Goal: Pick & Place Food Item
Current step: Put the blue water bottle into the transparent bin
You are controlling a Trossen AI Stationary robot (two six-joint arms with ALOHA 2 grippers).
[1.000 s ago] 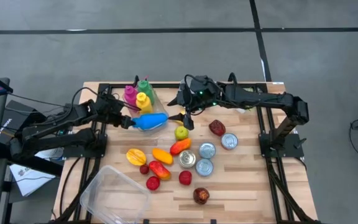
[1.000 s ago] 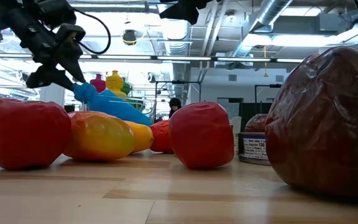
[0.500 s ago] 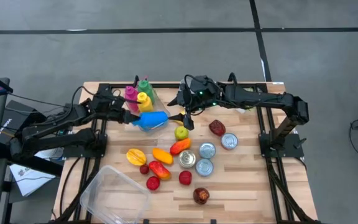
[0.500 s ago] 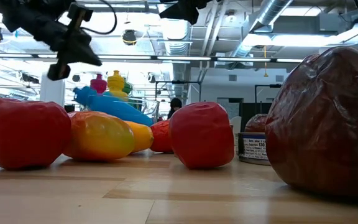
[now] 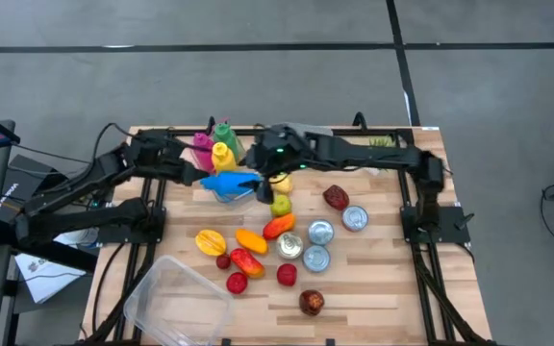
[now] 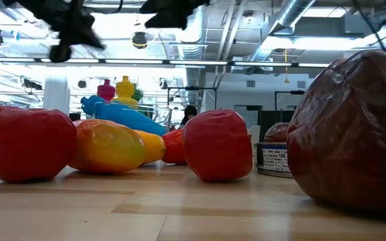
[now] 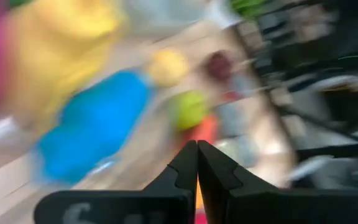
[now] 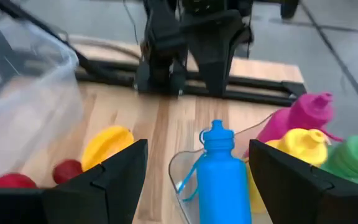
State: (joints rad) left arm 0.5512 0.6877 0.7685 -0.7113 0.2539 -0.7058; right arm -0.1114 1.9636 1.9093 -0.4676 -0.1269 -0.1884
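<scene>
A blue bottle lies on its side in a shallow clear dish, cap toward the table's left. The food items lie on the table in front of it: a green fruit, orange pieces, a yellow one and red ones. My left gripper hangs shut above and just left of the bottle's cap, touching nothing. My right gripper stands open in the air over the bottle's base end, one finger off to each side of the bottle, also touching nothing.
Pink, yellow and green bottles stand behind the blue one. Several cans sit right of centre. A dark red fruit lies near them, another near the front edge. A clear plastic tub rests at the front left corner.
My left gripper has risen away from the blue bottle's cap end and drawn back a little toward the table's left; the bottle stays lying in its dish. My right gripper has moved toward the table's left, from beside the green fruit to above the bottle.
</scene>
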